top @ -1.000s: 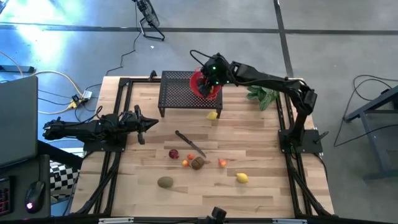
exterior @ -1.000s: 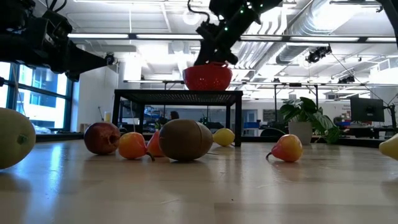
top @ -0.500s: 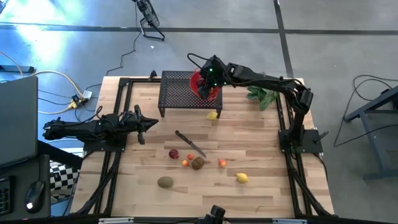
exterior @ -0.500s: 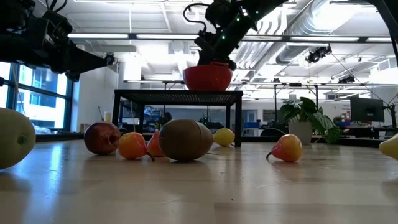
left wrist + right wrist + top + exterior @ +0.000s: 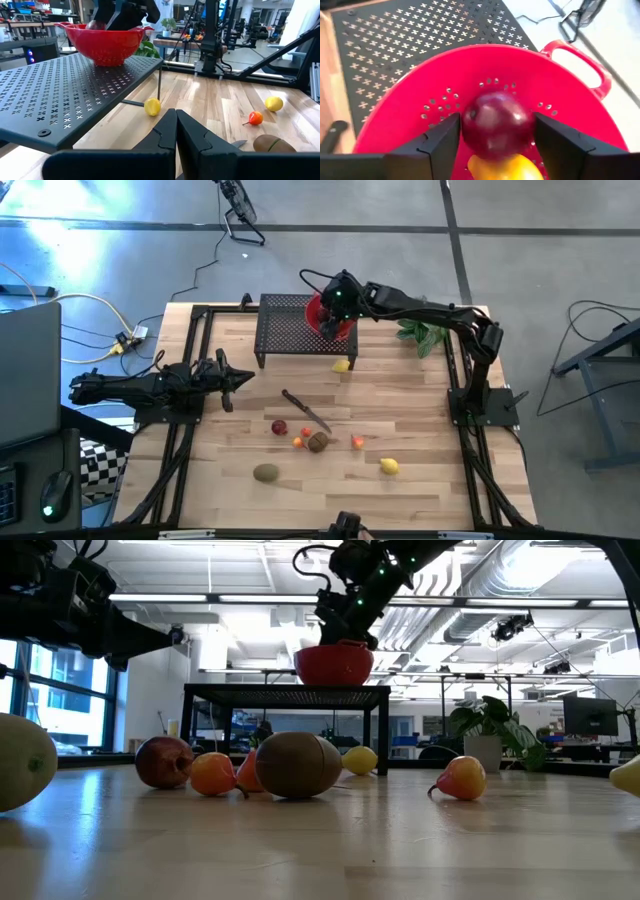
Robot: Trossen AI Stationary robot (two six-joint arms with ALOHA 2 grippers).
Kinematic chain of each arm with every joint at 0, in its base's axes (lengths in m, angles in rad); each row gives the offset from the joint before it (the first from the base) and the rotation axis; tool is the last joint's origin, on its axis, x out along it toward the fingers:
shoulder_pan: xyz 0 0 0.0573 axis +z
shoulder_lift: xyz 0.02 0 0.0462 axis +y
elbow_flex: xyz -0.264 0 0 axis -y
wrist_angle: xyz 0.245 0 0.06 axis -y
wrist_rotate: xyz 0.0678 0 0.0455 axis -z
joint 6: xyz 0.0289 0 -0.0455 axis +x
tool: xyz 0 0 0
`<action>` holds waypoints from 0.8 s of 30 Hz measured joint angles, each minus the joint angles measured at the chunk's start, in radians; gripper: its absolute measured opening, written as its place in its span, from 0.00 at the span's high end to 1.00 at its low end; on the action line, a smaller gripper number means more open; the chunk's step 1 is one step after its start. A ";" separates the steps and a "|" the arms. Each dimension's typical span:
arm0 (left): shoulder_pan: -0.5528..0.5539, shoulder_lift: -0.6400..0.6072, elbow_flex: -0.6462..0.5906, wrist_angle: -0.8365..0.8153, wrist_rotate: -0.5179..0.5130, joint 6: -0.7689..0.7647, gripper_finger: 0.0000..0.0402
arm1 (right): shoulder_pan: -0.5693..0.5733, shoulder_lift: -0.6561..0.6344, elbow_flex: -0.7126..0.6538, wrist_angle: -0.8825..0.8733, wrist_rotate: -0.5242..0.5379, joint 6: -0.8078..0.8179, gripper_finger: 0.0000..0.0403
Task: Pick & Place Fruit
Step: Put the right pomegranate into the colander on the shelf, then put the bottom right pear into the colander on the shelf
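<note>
My right gripper (image 5: 338, 308) reaches down into a red colander (image 5: 330, 315) that stands on a black perforated rack (image 5: 290, 328) at the table's far side. It is opening around a dark red fruit (image 5: 498, 125), just above a yellow lemon (image 5: 502, 169) lying in the colander. My left gripper (image 5: 176, 120) is shut and empty at the table's left side (image 5: 235, 378). Several fruits lie on the table: a lemon (image 5: 342, 365) by the rack, a dark red one (image 5: 279, 427), small orange ones (image 5: 298, 442), two kiwis (image 5: 318, 442) (image 5: 265, 473), and another lemon (image 5: 389, 466). My right gripper is releasing the dark red fruit from between its two fingers (image 5: 442, 142). The fingers come from above, pointing down into the colander. The fruit sits low in the bowl, right over the lemon; I cannot tell whether it rests on it.
A slim dark-handled knife (image 5: 305, 410) lies on the table's middle, near the fruits. A green leafy bunch (image 5: 420, 335) lies at the far right. The rack stands raised on legs (image 5: 382, 730), with the lemon beside it.
My right gripper has shifted a little toward the table's left edge over the colander and has stayed down inside it with the dark red fruit.
</note>
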 joint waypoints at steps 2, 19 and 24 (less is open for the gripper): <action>0.000 0.000 0.000 0.000 -0.001 0.000 1.00 | 0.004 0.000 0.000 0.000 0.024 -0.003 0.39; 0.000 0.000 0.000 0.000 -0.002 0.000 1.00 | 0.040 -0.107 0.010 0.037 0.007 -0.042 0.41; 0.000 0.000 0.000 0.000 -0.002 0.000 1.00 | 0.056 -0.143 0.011 0.043 0.004 -0.041 0.47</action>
